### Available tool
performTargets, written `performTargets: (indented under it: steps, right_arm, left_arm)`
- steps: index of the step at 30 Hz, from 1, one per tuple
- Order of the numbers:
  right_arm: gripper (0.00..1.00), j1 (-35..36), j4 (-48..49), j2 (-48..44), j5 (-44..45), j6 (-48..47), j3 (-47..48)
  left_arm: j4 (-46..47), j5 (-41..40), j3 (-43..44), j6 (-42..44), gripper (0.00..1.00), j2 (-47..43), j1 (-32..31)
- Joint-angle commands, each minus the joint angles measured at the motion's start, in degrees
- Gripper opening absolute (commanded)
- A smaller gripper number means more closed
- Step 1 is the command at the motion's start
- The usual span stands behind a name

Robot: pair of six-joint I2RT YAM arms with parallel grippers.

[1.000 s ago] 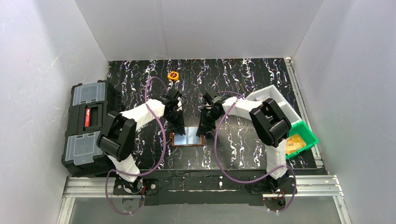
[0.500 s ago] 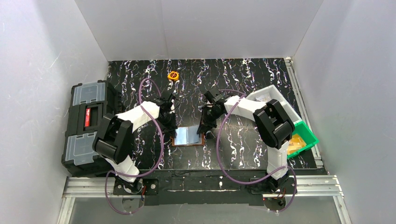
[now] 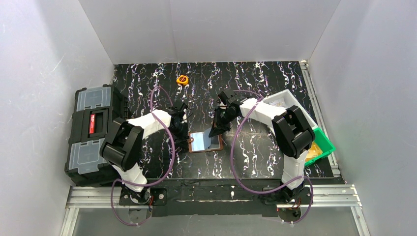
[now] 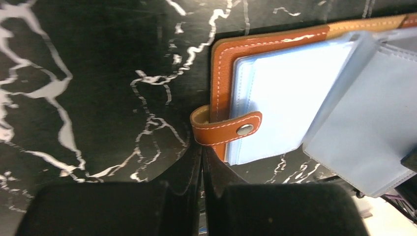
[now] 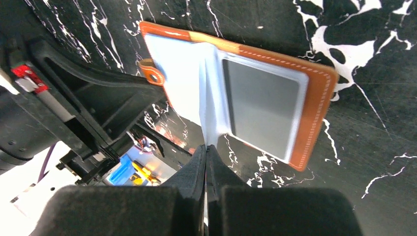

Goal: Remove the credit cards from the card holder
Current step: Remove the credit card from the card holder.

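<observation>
Left gripper (image 4: 202, 150) pinches the snap strap (image 4: 227, 129), right gripper (image 5: 206, 150) a clear pocket leaf (image 5: 210, 108) of the card holder (image 3: 205, 141), which lies open right of the black toolbox (image 3: 93, 132); no credit cards appear out yet.

Lab booth: white walls (image 3: 206, 29), marbled table (image 3: 255, 78).

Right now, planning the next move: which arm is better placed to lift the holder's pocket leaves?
Right, probably. The right gripper is shut on a clear pocket leaf of the card holder; the left gripper is shut by the snap strap, off the pockets.
</observation>
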Motion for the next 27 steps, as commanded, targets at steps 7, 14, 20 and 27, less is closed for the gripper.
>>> performTargets:
  steps: [7,14,20,27]
  right_arm:
    - [0.03,0.66,0.59,2.5,-3.56,0.97,5.14]
    - [0.14,1.4,2.36,4.42,-5.02,2.41,5.21]
    - [0.23,1.85,2.87,5.04,-5.51,2.86,5.89]
    - [0.48,2.12,3.43,4.98,-6.06,3.2,6.83]
  left_arm:
    - [3.09,3.34,-0.08,-2.57,0.0,2.64,-2.29]
    - [1.27,1.75,0.55,-2.3,0.0,0.44,-2.24]
    - [-1.92,-0.26,1.92,-1.62,0.0,-3.02,-2.24]
    - [-6.22,-2.25,4.64,-0.5,0.0,-7.12,-1.79]
